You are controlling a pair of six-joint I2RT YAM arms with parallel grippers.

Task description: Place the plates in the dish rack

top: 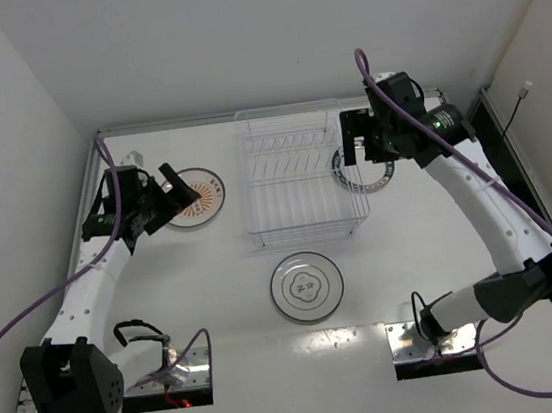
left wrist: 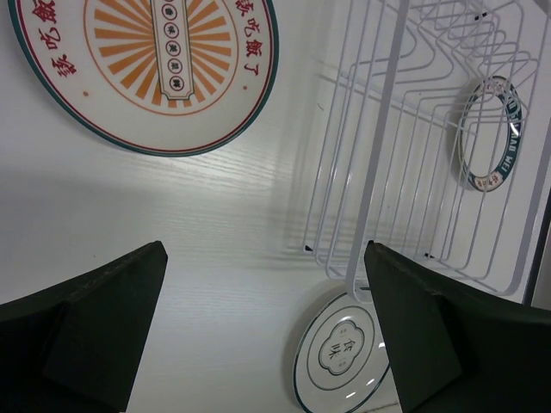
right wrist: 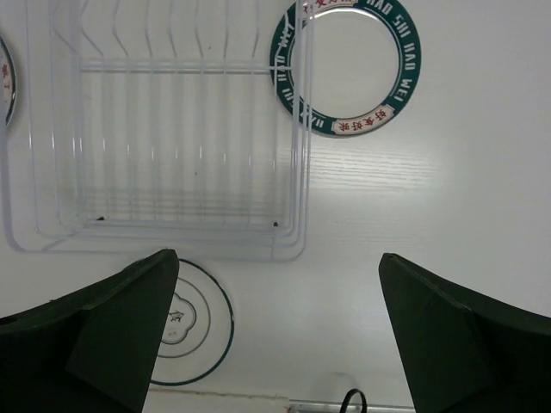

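Both pincers are released and empty. Left pincer (left wrist: 265, 249) hangs over the worktop (top: 218, 304); the sunburst plate (top: 197, 198) lies flat just to its right, left of the dish rack (top: 309, 225). Right pincer (right wrist: 277, 256) hangs by the green-rimmed plate (right wrist: 349, 64), which lies flat at the rack's right wall. The grey-ringed plate (top: 307, 286) lies flat near of the rack, between the arms. The rack holds nothing, so no plate is loaded yet.

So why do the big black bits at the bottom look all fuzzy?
Left wrist view: the left gripper is so near the lens that its fingers blur, while the sunburst plate looks sharp. Right wrist view: same with the right gripper. Top view: even light, only faint shadows by the dish rack.
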